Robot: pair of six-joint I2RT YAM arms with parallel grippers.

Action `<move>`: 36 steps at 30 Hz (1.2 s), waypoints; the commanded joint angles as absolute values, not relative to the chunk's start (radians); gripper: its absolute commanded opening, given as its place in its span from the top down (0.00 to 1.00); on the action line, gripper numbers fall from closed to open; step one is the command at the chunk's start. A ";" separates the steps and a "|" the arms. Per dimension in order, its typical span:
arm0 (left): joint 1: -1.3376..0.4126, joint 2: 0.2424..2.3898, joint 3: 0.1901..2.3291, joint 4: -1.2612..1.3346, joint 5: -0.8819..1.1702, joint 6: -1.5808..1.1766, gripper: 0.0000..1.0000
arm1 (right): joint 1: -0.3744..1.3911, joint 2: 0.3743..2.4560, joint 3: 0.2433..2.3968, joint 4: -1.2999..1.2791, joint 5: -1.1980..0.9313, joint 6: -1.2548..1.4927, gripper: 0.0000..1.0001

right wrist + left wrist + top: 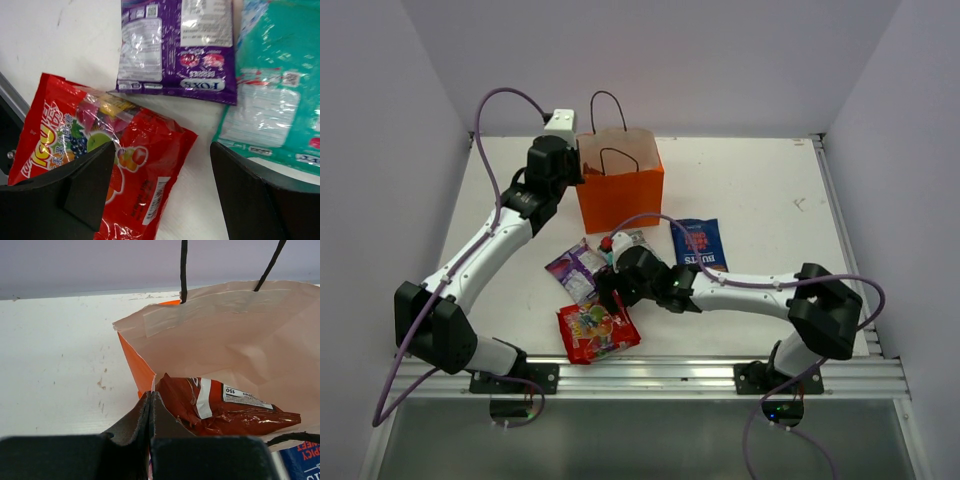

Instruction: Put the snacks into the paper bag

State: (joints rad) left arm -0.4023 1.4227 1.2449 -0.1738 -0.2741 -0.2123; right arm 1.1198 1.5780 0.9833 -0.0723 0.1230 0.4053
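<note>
The orange paper bag stands upright at the back, and my left gripper is shut on the edge at its left corner. The red-orange Doritos bag lies inside the paper bag. My right gripper hangs open over the table. In the right wrist view the right gripper straddles a corner of the red candy bag. The purple pack lies ahead and the teal pack to the right. The dark blue bag lies flat right of the paper bag.
A white block sits on top of my left gripper, just left of the paper bag. A metal rail runs along the near edge, just below the red candy bag. Another rail borders the table's right side.
</note>
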 commanded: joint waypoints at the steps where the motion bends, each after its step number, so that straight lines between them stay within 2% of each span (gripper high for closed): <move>1: -0.407 1.399 1.227 -0.155 -0.288 -0.184 1.00 | 1.147 1.632 0.994 -0.014 0.098 0.454 0.20; 10: -0.407 1.396 1.227 -0.155 -0.295 -0.179 1.00 | 1.172 1.641 0.996 -0.097 0.170 0.449 0.20; 12: -0.407 1.396 1.227 -0.155 -0.296 -0.181 1.00 | 1.173 1.637 0.973 -0.103 0.182 0.449 0.23; 13: -0.407 1.396 1.227 -0.153 -0.296 -0.181 1.00 | 1.173 1.638 0.968 -0.104 0.184 0.449 0.27; 14: -0.407 1.396 1.227 -0.153 -0.296 -0.181 1.00 | 1.172 1.643 0.962 -0.109 0.183 0.451 0.37; 16: -0.407 1.394 1.227 -0.155 -0.296 -0.179 1.00 | 1.172 1.664 0.954 -0.106 0.167 0.460 0.44; 17: -0.407 1.394 1.227 -0.153 -0.296 -0.179 1.00 | 1.172 1.670 0.947 -0.092 0.161 0.463 0.55; 19: -0.407 1.391 1.227 -0.156 -0.298 -0.179 1.00 | 1.173 1.689 0.945 -0.084 0.153 0.469 0.69; 20: -0.407 1.390 1.227 -0.156 -0.299 -0.179 1.00 | 1.173 1.692 0.945 -0.083 0.152 0.469 0.85; 22: -0.407 1.387 1.226 -0.156 -0.299 -0.179 1.00 | 1.173 1.689 0.946 -0.089 0.155 0.468 0.98; 23: -0.407 1.385 1.224 -0.156 -0.299 -0.178 1.00 | 1.173 1.681 0.950 -0.097 0.169 0.466 1.00; 28: -0.407 1.384 1.223 -0.155 -0.299 -0.179 1.00 | 1.173 1.591 0.963 -0.187 0.251 0.434 1.00; 36: -0.407 1.382 1.218 -0.152 -0.296 -0.178 1.00 | 1.172 1.307 1.144 -0.428 0.573 0.330 1.00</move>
State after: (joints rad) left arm -0.4026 1.4075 1.2301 -0.1730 -0.2844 -0.1974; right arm 1.1774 1.4559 1.0142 -0.3523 0.3519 0.3985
